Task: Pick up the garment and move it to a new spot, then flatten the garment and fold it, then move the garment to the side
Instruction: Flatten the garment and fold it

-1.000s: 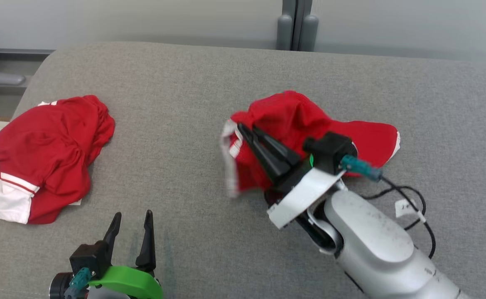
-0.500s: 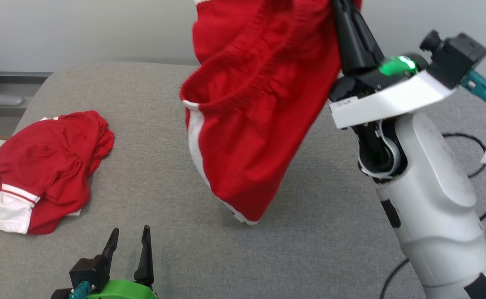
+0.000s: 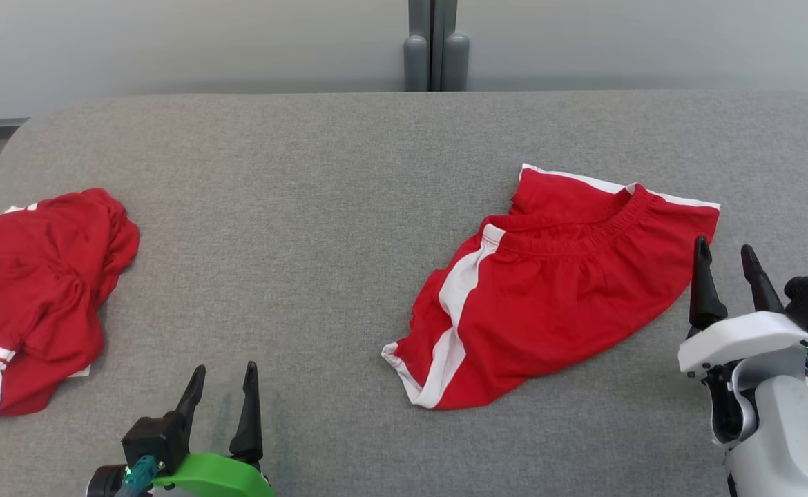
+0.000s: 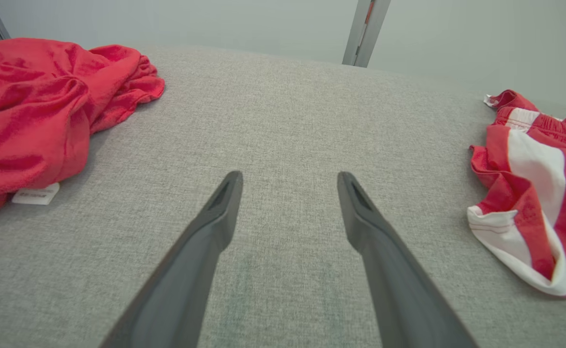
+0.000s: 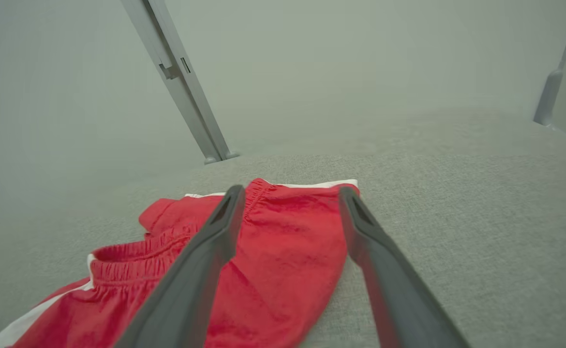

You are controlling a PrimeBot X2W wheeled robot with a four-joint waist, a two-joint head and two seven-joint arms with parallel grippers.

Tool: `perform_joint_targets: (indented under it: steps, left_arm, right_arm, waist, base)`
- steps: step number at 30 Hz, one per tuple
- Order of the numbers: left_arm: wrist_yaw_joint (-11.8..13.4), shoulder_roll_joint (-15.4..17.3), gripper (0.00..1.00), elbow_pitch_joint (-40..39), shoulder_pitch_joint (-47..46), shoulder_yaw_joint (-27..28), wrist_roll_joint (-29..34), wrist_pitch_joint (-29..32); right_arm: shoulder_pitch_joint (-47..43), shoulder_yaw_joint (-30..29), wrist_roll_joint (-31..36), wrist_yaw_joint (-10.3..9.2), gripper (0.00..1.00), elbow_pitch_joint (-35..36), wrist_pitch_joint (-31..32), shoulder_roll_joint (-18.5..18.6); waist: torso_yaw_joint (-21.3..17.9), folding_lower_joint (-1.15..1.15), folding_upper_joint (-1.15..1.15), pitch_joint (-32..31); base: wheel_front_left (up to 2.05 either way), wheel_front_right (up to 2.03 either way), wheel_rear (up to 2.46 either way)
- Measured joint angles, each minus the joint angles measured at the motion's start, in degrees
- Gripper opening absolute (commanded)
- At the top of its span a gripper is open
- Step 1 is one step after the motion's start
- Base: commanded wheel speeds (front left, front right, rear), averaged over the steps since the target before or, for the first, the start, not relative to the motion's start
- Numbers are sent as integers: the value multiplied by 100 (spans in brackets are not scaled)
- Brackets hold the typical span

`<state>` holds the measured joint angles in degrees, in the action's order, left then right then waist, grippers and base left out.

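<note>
The garment (image 3: 556, 290), red shorts with white side stripes and an elastic waistband, lies spread on the grey table right of centre; it also shows at the right edge of the left wrist view (image 4: 539, 193) and under the fingers in the right wrist view (image 5: 273, 261). My right gripper (image 3: 725, 276) stands open just off the garment's right edge, nothing between its fingers (image 5: 288, 217). My left gripper (image 3: 223, 397) is open near the front edge, well left of the garment, over bare cloth (image 4: 288, 193).
A second red garment (image 3: 31, 297) lies crumpled at the table's left edge (image 4: 46, 111). A grey post (image 3: 436, 48) stands behind the table's far edge. Bare grey table (image 3: 293, 207) stretches between the two garments.
My right gripper had the garment lifted high half a second ago; now the garment lies spread on the table and the gripper has opened and drawn back to its right. The camera view shifted.
</note>
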<state>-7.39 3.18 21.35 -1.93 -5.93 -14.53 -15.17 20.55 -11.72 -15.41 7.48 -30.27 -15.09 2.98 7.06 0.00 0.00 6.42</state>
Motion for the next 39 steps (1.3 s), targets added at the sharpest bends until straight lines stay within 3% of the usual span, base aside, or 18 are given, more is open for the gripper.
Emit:
perform_joint_targets:
  steps: [4, 10, 17, 24, 29, 30, 31, 32, 33, 39]
  left_arm:
    - [0, 11, 100, 12, -2, -23, -4, 0]
    - [0, 12, 100, 11, -69, -125, -23, 0]
    - [0, 8, 100, 52, -174, -204, -175, 0]
    - [0, 15, 100, 70, -317, -264, -294, -1]
    - [0, 26, 100, 78, -348, -271, -302, 0]
    - [0, 26, 100, 77, -349, -267, -302, 0]
    - [0, 26, 100, 76, -349, -261, -302, 0]
    - [0, 25, 100, 73, -349, -253, -305, 0]
    - [0, 25, 100, 69, -349, -246, -307, 0]
    - [0, 24, 100, 34, -358, -214, -305, 0]
  right_arm:
    - [-38, 307, 198, 0, 100, 15, 0, -15]
    - [268, 1450, 492, 0, 100, 7, -1, -20]
    - [1256, 2481, 697, 4, 100, -1248, 0, -24]
    - [2210, 2627, 1209, 4, 100, -2491, 100, -21]
    - [2385, 2719, 1227, 4, 100, -2985, 197, -26]
    - [2386, 2743, 1210, 4, 82, -3060, 196, -26]
    - [2386, 2778, 1203, 4, 58, -3115, 193, -24]
    - [2385, 2809, 1166, 4, 22, -3141, 175, -25]
    - [2385, 2847, 1133, 4, 0, -3156, 154, -25]
    - [2376, 2989, 776, 4, 0, -2994, 42, -24]
  waist:
    - [-69, 0, 0, 6]
    - [12, 0, 0, 52]
    - [252, 0, 0, 219]
    - [535, 0, 0, 442]
    - [675, 0, 0, 576]
    - [691, 0, 0, 599]
    - [699, 0, 0, 618]
    - [699, 0, 0, 632]
    - [691, 0, 0, 637]
    - [544, 0, 0, 624]
  base:
    - [0, 0, 0]
    - [0, 0, 0]
    - [0, 0, 0]
    - [0, 0, 0]
    - [0, 0, 0]
    - [0, 0, 0]
    - [0, 0, 0]
    - [0, 0, 0]
    - [0, 0, 0]
    - [0, 0, 0]
